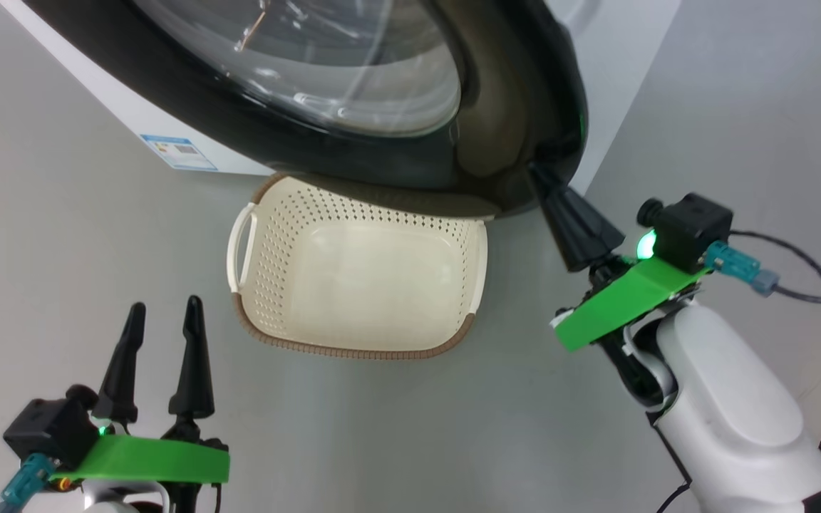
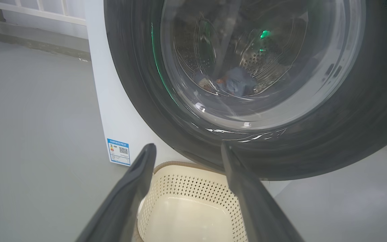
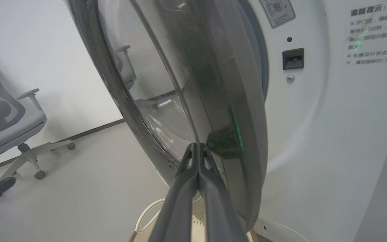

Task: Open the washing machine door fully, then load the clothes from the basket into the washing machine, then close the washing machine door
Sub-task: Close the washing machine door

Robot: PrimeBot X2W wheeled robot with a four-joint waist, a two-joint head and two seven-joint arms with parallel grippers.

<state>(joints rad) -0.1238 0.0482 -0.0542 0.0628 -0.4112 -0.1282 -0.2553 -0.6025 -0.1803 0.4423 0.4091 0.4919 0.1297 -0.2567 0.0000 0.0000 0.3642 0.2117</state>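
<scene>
- The right gripper [image 1: 543, 184] had its two fingers pressed together into one blunt point, pinching nothing. That shape looked chosen for pushing rather than grasping.
- Right at those closed tips lay the black rim of the washing machine door [image 1: 189, 85], touched at its free edge. This is probably the best place to push, being farthest from the hinge.
- The left gripper [image 1: 165, 305] had its fingers spread wide and empty, well back from the door. It seemed parked there so as not to block the swing.
- Ahead of the left gripper's open fingers, partly under the door's lower edge, sat the basket [image 1: 353, 350]. No garment showed in the part that was visible, so loading looked finished.
- Beyond the left fingertips, through the door's bulging glass, the clothes [image 2: 237, 84] lay low in the steel drum as a blue heap with a touch of orange.
- Past the right tips, the door stood ajar from the white front of the washing machine [image 3: 314, 134], with a gap on the latch side.
- Further on that front was the dark latch socket [image 3: 293, 58], which the door's edge had yet to meet. The step in hand was judged to be the closing push.
- Far off to the left of the right fingers stood a grey office chair [image 3: 2, 124] by the wall.
</scene>
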